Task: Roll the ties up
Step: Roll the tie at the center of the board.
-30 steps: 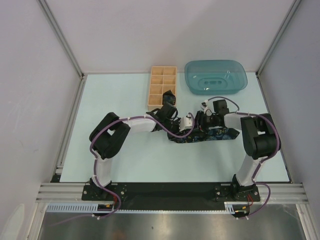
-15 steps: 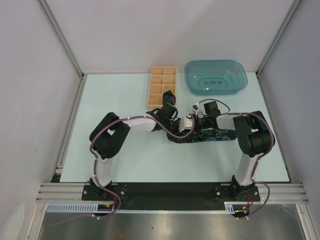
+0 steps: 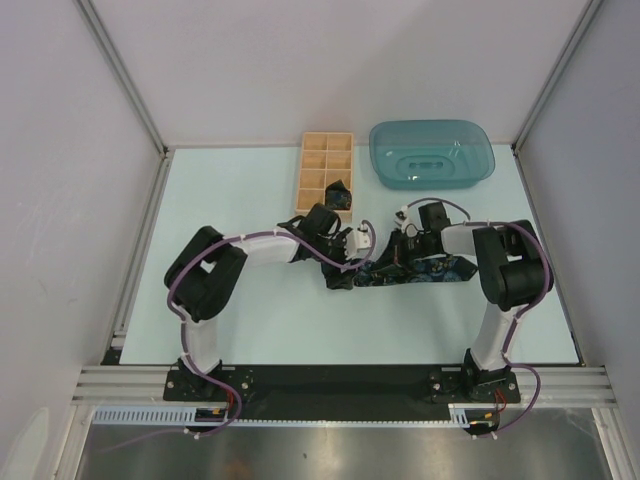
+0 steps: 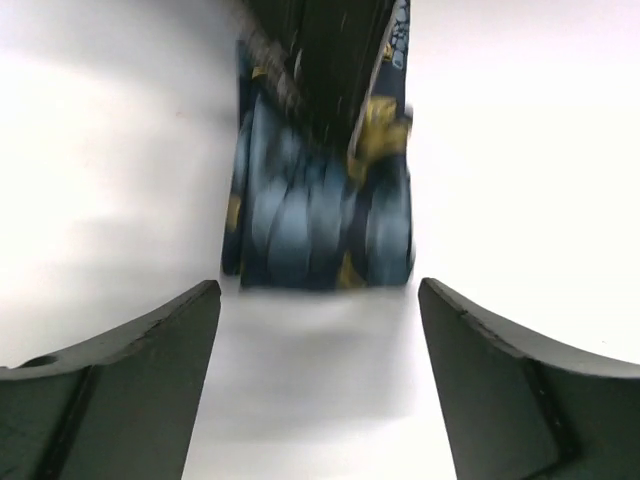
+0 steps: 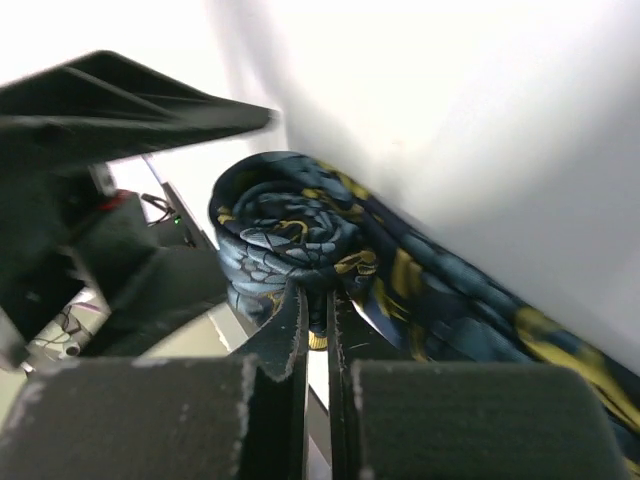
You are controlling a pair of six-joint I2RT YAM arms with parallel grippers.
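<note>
Near side of the wooden box (image 3: 299,185): left fingers (image 4: 150,340) wide apart, facing the half-rolled tie (image 4: 320,220) on the desk (image 3: 250,200); right fingers (image 5: 283,340) closed against its roll. Light, soft, probably springy, so hold across the coils.

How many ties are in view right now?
2. One tie lies partly rolled on the table; one dark roll sits at the near right corner of the box. More may be hidden.
</note>
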